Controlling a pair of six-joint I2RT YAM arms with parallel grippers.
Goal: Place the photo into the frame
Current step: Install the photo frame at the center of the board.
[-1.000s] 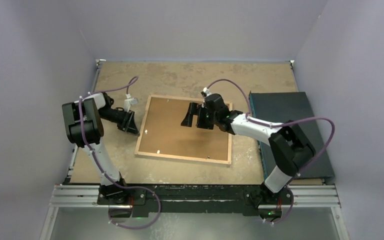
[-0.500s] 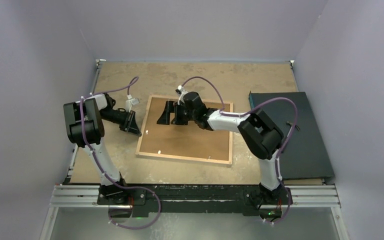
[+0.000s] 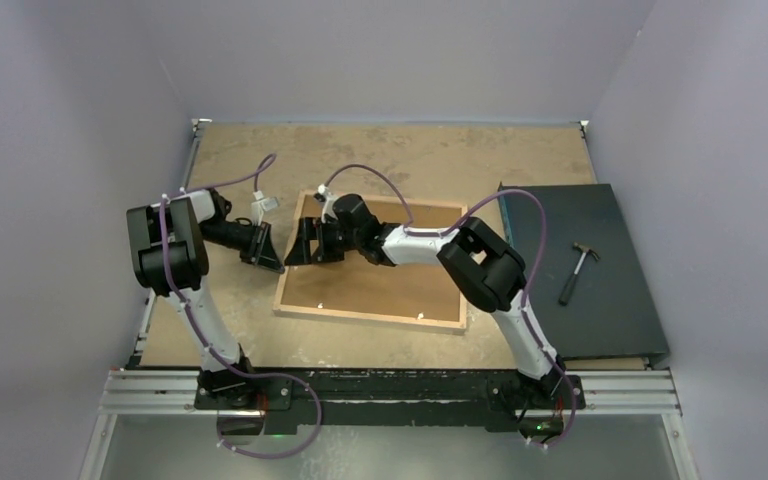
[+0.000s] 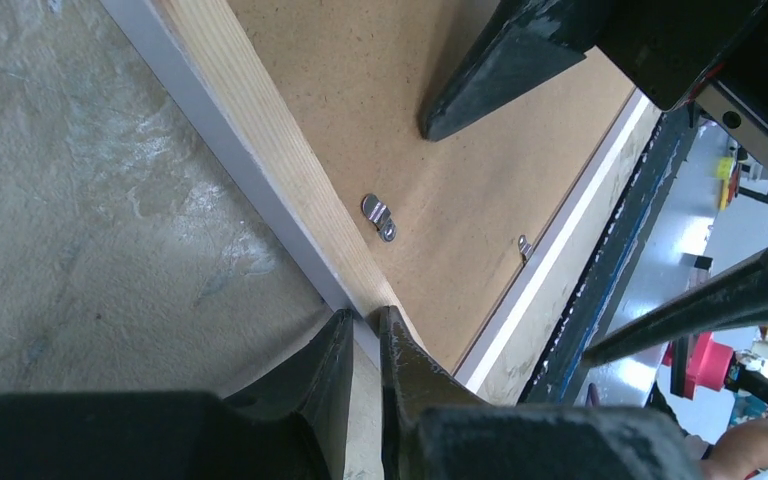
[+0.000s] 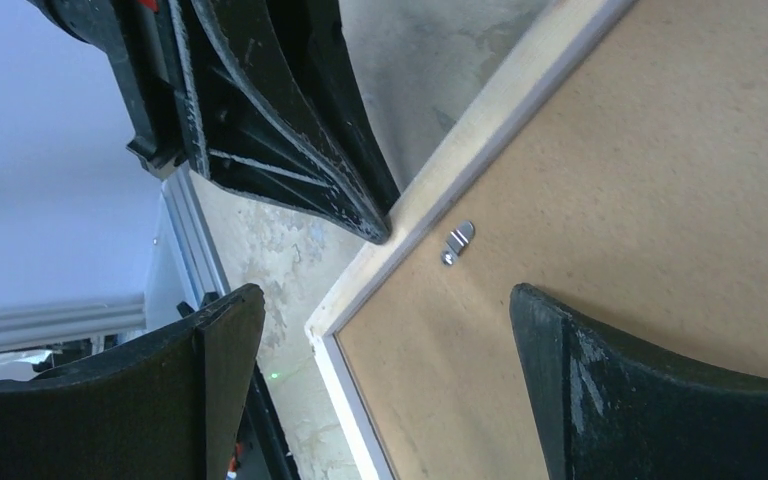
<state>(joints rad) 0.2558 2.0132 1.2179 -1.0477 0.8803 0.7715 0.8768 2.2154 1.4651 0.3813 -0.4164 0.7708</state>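
On the table (image 3: 380,150), near its middle, we see the frame (image 3: 370,317) lying back-up, filled by a backing board (image 3: 390,290). Bare tabletop lies behind and to the left, and a dark mat (image 3: 610,310) lies just right. Our left gripper (image 3: 272,262) pinches the left rail. Our right gripper (image 3: 300,252) hovers spread above that edge. We cannot make out the photo, and the right arm hides part of the board.

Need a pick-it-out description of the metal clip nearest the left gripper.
The frame lies back-up on the table. Against its left wooden rail, right by the left gripper, sits a small silver clip. The other visible clips sit along the near rail; only this one is on the left.
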